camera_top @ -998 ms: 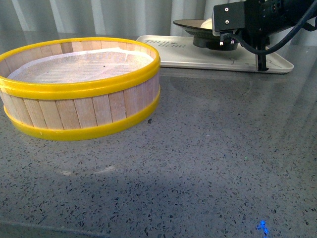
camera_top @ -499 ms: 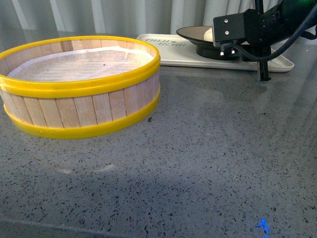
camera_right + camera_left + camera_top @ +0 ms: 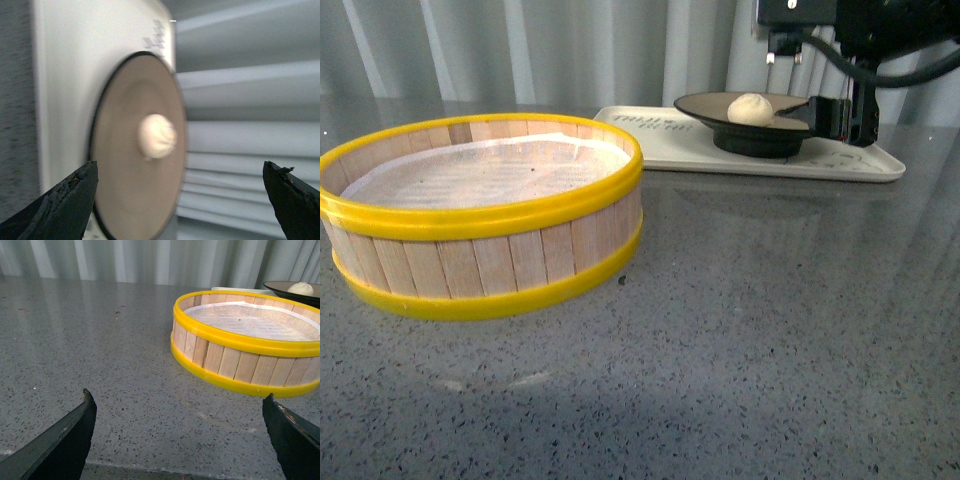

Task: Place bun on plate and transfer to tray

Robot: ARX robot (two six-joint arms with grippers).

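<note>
Resting on the black-rimmed tan plate (image 3: 760, 118), the cream-white bun (image 3: 751, 108) sits on the cream rectangular tray (image 3: 840, 160); both my fingers gape empty, task seemingly finished.

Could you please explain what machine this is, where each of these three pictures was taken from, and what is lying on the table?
This is a robot with two arms, each ending in a two-fingered gripper. One picture comes from a camera on its body, looking forward; the other two come from cameras on its wrists, so the dark wedges at their lower corners are gripper fingers.

On the speckled grey table stands a round wooden steamer basket with yellow rims, lined with white paper. Behind it lies a flat cream-white rectangular tray. On the tray sits a shallow tan plate with a black rim, and on that a small cream-white steamed bun.

The left gripper is open over bare table and holds nothing. The right gripper is open too, near the plate, with nothing between its fingers.
</note>
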